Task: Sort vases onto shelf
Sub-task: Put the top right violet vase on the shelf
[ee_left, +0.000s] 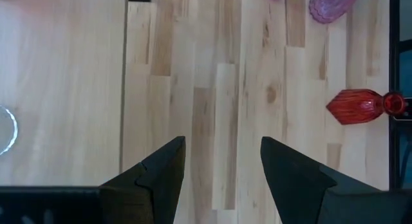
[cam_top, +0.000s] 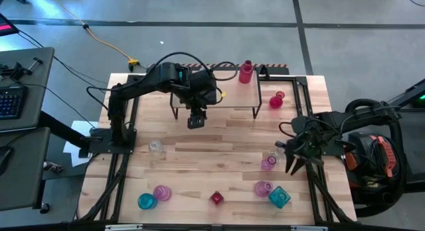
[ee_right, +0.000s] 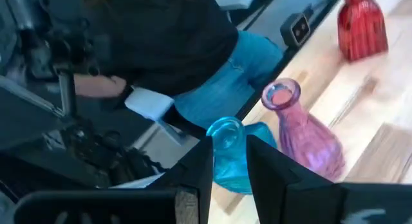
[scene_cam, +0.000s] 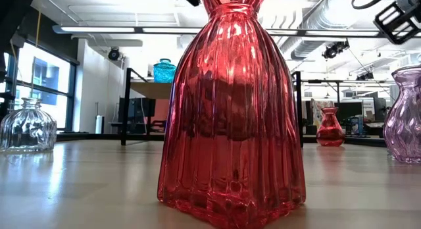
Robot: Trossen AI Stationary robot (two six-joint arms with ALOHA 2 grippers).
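From above, the left hand (cam_top: 194, 121) hangs over the front edge of the shelf (cam_top: 232, 98), which stands at the far middle of the wooden surface (cam_top: 219, 161). A red bottle vase (cam_top: 246, 72) stands at the shelf's far right corner, and a red round vase (cam_top: 276, 100) is just beside its right end. The right hand (cam_top: 293, 159) waits near the right edge, close to a pink vase (cam_top: 268, 163). Along the near edge stand a teal round vase (cam_top: 146, 202), a pink one, a small red faceted vase (cam_top: 217, 198) and a teal faceted vase (cam_top: 279, 196).

In the low view, the red faceted vase (scene_cam: 231, 110) fills the middle, and a clear vase (scene_cam: 27, 126) stands at the left.

In the left wrist view, the left hand (ee_left: 222, 163) is released, its fingers (ee_left: 161, 172) wide apart with only bare wood between them.

In the right wrist view, the right hand (ee_right: 230, 156) has its fingers slightly apart and grasps nothing; the teal faceted vase (ee_right: 235, 156) and a pink vase (ee_right: 306, 134) stand beyond it.
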